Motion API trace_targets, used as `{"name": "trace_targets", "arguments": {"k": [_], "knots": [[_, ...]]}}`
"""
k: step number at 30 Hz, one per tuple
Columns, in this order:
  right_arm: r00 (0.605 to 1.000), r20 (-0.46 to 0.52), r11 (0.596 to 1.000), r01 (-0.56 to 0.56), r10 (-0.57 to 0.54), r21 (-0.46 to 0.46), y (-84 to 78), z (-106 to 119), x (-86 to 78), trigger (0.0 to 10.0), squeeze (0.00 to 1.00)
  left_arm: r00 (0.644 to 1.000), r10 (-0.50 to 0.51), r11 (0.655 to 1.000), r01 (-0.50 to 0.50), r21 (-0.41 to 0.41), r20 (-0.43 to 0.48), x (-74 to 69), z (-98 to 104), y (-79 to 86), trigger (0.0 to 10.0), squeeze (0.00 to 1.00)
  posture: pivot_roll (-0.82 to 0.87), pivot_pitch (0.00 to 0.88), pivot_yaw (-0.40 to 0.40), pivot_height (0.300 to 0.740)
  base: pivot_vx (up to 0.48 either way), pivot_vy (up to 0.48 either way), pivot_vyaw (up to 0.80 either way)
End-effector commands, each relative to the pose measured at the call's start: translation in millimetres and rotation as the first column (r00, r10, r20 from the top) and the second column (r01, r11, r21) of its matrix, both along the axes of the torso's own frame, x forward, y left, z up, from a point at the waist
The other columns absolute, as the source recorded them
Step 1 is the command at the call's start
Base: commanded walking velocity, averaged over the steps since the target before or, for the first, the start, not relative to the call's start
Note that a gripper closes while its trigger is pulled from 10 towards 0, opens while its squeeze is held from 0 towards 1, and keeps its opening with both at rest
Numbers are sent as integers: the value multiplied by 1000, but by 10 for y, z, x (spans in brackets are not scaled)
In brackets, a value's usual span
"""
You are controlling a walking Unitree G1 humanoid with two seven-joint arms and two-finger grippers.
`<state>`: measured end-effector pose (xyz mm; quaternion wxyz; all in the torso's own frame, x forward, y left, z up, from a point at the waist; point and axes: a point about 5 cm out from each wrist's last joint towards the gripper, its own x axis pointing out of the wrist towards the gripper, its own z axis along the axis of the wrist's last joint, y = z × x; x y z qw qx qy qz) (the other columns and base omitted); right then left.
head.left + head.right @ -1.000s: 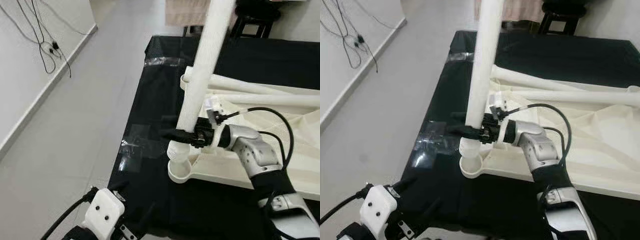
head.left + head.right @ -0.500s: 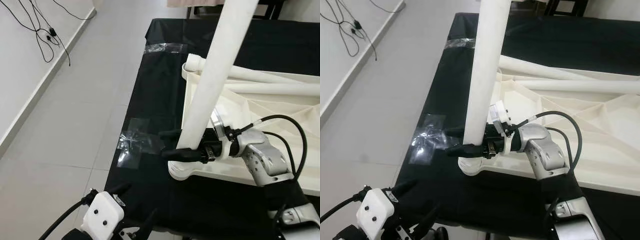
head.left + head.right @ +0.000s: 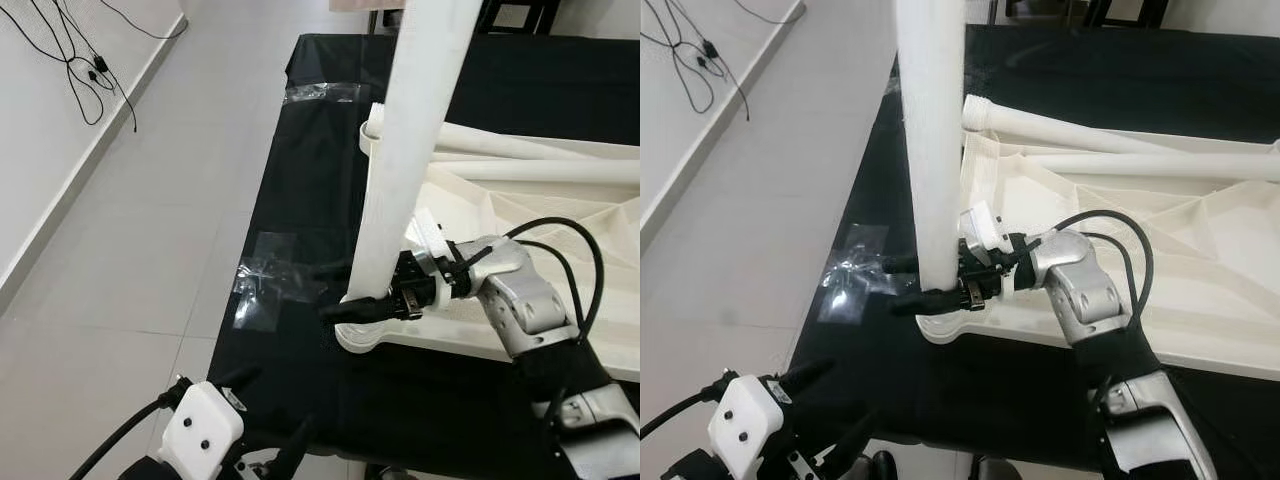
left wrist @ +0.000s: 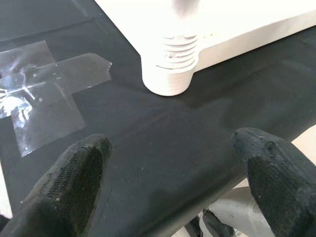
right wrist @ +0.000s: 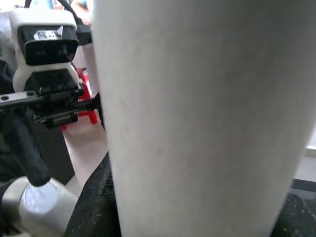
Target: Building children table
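Note:
A long white table leg (image 3: pixel 410 130) stands nearly upright with its foot in the corner socket (image 3: pixel 358 340) of the white table top (image 3: pixel 520 215), which lies upside down on a black-covered surface. My right gripper (image 3: pixel 348 290) is shut on the leg just above the socket. In the right wrist view the leg (image 5: pixel 197 113) sits between the black fingers (image 5: pixel 96 207). My left gripper (image 3: pixel 830 405) hangs open above the near edge of the surface. In its wrist view the left gripper (image 4: pixel 170 153) faces the ridged socket (image 4: pixel 170 64) and holds nothing.
Two more white legs (image 3: pixel 520 150) lie across the table top at the back. Clear tape (image 3: pixel 265 285) is stuck to the black cloth left of the socket. Grey floor lies to the left, with cables (image 3: pixel 80 70) along the wall. A black cable (image 3: pixel 560 240) loops over my right arm.
The camera has shifted. The leg has swung from a rightward lean to nearly upright, and its foot sits lower at the socket. My right gripper stays shut on it.

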<state>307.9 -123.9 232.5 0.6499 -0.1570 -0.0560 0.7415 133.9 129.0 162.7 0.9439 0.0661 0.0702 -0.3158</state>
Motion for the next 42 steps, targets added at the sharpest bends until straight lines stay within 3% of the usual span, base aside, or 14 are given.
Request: {"name": "trace_targets", "arguments": {"k": [1, 11, 17, 19, 21, 31, 42], "knots": [[995, -74, 978, 50, -66, -204, -105, -403, 22, 10000, 0, 1000, -15, 1000, 15, 13, -12, -33, 12, 7, 10000, 0, 112, 337, 35, 740, 0, 0, 0], [1000, 17, 947, 5, 1, -322, -48, -456, 59, 10000, 0, 1000, -15, 1000, 15, 11, -11, -16, 15, 8, 10000, 0, 113, 340, 31, 740, 0, 0, 0], [1000, 17, 945, -2, 8, -328, -34, -402, 112, 10000, 0, 1000, -15, 1000, 15, 10, -12, -12, 10, 8, 10000, 0, 111, 338, 31, 740, 0, 0, 0], [1000, 3, 949, -3, 4, -316, -33, -388, 121, 10000, 0, 1000, -15, 1000, 15, 10, -12, -12, 9, 8, 10000, 0, 109, 338, 31, 740, 0, 0, 0], [997, -71, 973, 26, -44, -227, -32, -367, 142, 10000, 0, 1000, -15, 1000, 15, 8, -12, -12, 6, 7, 10000, 0, 107, 336, 28, 740, 0, 0, 0], [972, -176, 987, 146, -155, -66, -62, -441, 200, 10000, 0, 1000, -15, 1000, 15, 4, -16, -25, 3, -1, 10000, 0, 102, 327, 29, 740, 0, 0, 0], [956, -216, 980, 199, -199, -24, -62, -577, 180, 10000, 0, 1000, -15, 1000, 16, 6, -20, -46, 5, -2, 10000, 0, 106, 319, 33, 740, 0, 0, 0]]}}
